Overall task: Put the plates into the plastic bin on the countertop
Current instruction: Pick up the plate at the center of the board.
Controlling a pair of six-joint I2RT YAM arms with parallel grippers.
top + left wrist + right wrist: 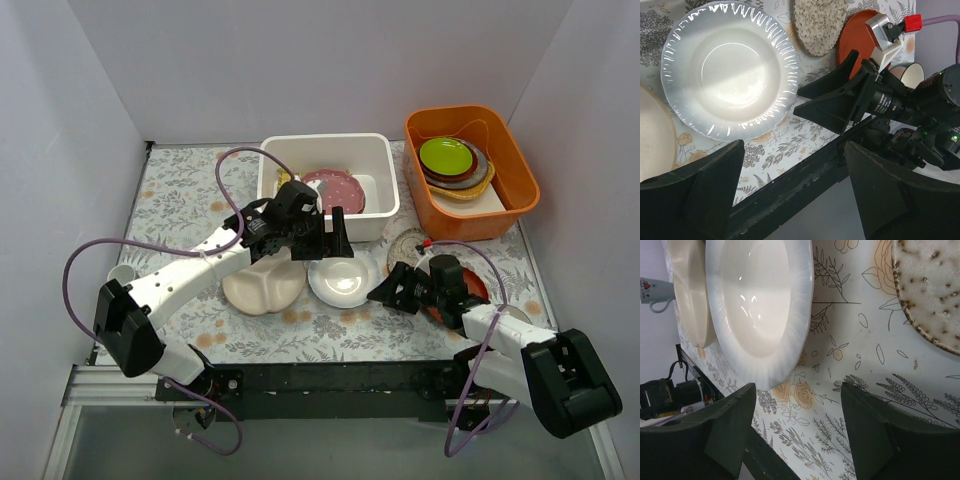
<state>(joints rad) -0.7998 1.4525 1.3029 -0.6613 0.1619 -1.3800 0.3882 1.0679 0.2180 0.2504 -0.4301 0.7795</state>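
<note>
The white plastic bin [378, 190] stands at the back centre with the pink dotted plate [338, 190] in it. The glossy white plate [340, 281] lies on the countertop [180, 190] in front of the bin; it also shows in the left wrist view [725, 75] and the right wrist view [760, 295]. My left gripper [342, 235] is open and empty above its far rim [792, 200]. My right gripper [385, 285] is open and empty at its right edge [797, 435]. The cream three-section plate [262, 286] lies to its left. The beige lacy plate [408, 244] and the red-brown plate [475, 288] lie to its right. The striped plates are hidden.
The orange tub [515, 170] at the back right holds the lime-green and brown stacked dishes [447, 158]. A white cup [120, 273] stands at the left edge and another cup [912, 75] by my right arm. The black rail [330, 378] runs along the near edge.
</note>
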